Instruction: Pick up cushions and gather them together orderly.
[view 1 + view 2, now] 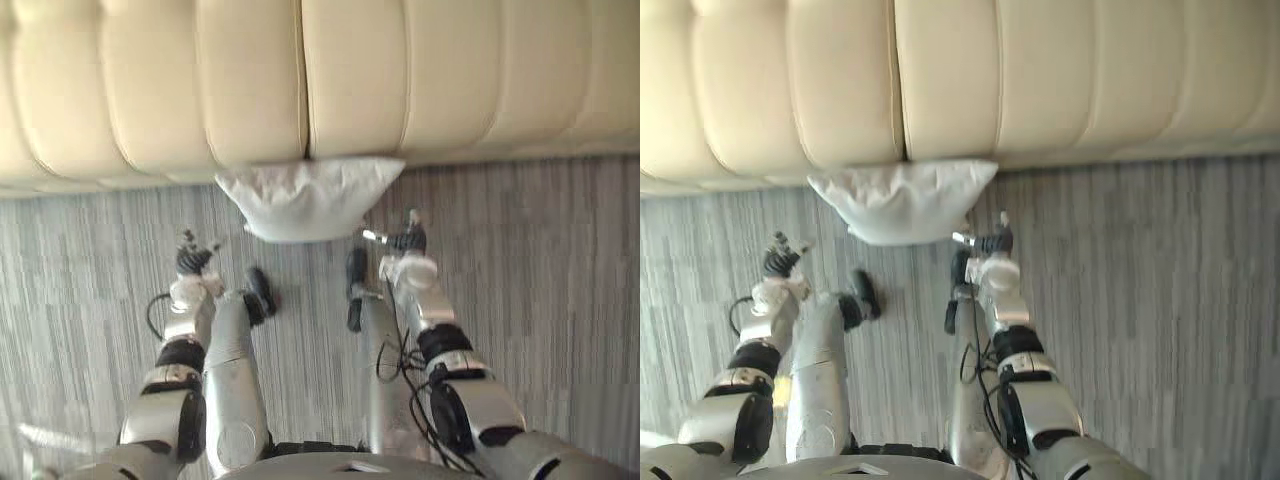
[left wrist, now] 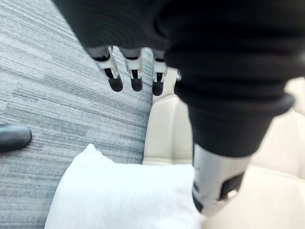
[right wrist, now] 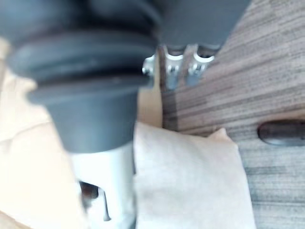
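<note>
White cushion (image 1: 305, 200) lies on the grey striped carpet (image 1: 530, 260), its far edge touching the front of the cream leather sofa (image 1: 250, 80). The left hand (image 1: 192, 262) and right hand (image 1: 405, 243) hover near it on either side, both empty, fingers (image 2: 114, 78) straight and spread apart.

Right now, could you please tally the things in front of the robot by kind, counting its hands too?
white cushion: 1
cream sofa: 1
robot hands: 2, the left hand and the right hand
Total: 4
</note>
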### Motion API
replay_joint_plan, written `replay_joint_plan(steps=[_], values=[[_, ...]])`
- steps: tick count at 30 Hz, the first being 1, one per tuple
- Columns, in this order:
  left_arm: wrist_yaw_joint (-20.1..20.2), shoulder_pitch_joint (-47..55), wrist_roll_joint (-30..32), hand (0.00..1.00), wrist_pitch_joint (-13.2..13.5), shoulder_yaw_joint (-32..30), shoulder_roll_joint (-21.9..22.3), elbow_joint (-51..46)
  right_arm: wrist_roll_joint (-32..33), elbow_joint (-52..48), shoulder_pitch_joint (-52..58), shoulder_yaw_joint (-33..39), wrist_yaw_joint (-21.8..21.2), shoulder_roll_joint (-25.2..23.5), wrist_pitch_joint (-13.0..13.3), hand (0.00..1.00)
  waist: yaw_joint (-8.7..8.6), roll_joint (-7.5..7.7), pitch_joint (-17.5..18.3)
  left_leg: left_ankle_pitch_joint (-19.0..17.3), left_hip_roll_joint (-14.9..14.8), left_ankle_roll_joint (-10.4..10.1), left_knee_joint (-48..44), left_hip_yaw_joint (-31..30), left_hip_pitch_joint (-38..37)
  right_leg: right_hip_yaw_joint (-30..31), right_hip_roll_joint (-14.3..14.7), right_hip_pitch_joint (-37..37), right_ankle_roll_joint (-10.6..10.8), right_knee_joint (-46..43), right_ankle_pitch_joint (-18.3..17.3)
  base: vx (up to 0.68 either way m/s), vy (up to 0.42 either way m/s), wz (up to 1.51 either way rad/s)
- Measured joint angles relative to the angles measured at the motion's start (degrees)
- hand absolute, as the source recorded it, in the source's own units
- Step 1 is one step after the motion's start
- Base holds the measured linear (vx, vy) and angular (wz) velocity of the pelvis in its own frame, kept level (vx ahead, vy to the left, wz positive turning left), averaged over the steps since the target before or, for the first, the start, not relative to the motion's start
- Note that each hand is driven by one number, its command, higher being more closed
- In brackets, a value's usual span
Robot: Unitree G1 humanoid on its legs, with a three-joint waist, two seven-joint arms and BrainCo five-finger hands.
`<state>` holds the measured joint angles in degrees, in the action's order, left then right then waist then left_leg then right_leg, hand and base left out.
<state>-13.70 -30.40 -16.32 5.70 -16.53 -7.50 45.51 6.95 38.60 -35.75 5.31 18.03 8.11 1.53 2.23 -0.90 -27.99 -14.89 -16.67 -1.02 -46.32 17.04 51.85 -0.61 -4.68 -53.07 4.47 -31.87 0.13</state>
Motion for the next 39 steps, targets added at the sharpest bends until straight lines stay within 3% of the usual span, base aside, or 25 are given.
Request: replay_joint_plan(steps=[5,13,14,22,23,33,39], values=[[-1.03,-6.54,-3.82,0.0,0.01,-4.86,-2.91,-0.11,0.88,-1.91,-8.77,1.96,2.57,4.58,-0.11,0.0,0.56,0.14,-3.16,0.6,-0.48,0.74,-4.21,-1.37,11.81,0.07,-0.12,-12.14,-0.01,-5.87,-0.34,-0.02,-0.008,0.04],[-3.67,-11.98,-2.71,0.0,0.46,-0.81,-4.79,-9.89,2.2,-6.68,-18.19,1.52,6.54,8.33,0.87,0.0,1.08,0.21,-3.55,1.4,-0.25,1.48,-8.69,-3.05,25.27,0.0,-1.19,-26.1,0.13,-13.18,-2.14,-0.05,-0.014,0.13],[-4.84,-12.64,-1.85,0.0,0.52,0.52,-4.78,-11.57,2.16,-7.05,-19.8,0.86,7.62,8.33,0.85,1.0,1.11,0.22,-3.57,1.67,-0.24,1.42,-8.7,-3.0,26.7,-0.02,-1.32,-27.62,0.35,-13.42,-2.28,-0.07,-0.011,0.06],[-8.43,-19.91,1.19,0.0,0.52,8.32,-4.64,-15.31,1.59,-10.92,-25.93,-4.88,12.17,7.85,0.73,1.0,0.79,0.24,-3.58,2.97,-0.27,1.26,-9.59,-4.41,32.2,-0.71,-1.56,-33.1,-0.39,-16.17,-2.13,-0.03,-0.002,0.07],[-8.64,-21.12,2.06,1.0,0.53,9.85,-4.61,-15.93,1.42,-11.4,-26.71,-5.59,12.75,7.77,0.72,1.0,0.72,0.24,-3.58,3.14,-0.26,1.15,-9.61,-4.4,32.66,-0.67,-1.6,-33.76,-0.44,-16.54,-2.16,-0.04,-0.002,0.05],[-11.54,-24.19,8.03,1.0,0.05,15.92,-4.24,-21.58,-0.69,-15.59,-27.52,-7.57,13.93,5.44,-0.11,1.0,-0.25,0.23,-3.57,4.32,-0.8,0.54,-9.02,-4.91,33.55,-1.63,-1.16,-34.93,-0.9,-16.28,-2.09,-0.05,-0.01,0.0],[-13.62,-24.2,8.76,1.0,-0.81,16.77,-4.35,-22.4,-0.66,-19.25,-26.67,-7.57,15.04,4.16,-0.49,1.0,-0.74,0.2,-3.51,6.08,-0.76,-0.13,-7.21,-6.07,33.49,-3.1,-0.99,-33.94,-2.51,-14.81,-0.95,-0.05,-0.019,0.03]])
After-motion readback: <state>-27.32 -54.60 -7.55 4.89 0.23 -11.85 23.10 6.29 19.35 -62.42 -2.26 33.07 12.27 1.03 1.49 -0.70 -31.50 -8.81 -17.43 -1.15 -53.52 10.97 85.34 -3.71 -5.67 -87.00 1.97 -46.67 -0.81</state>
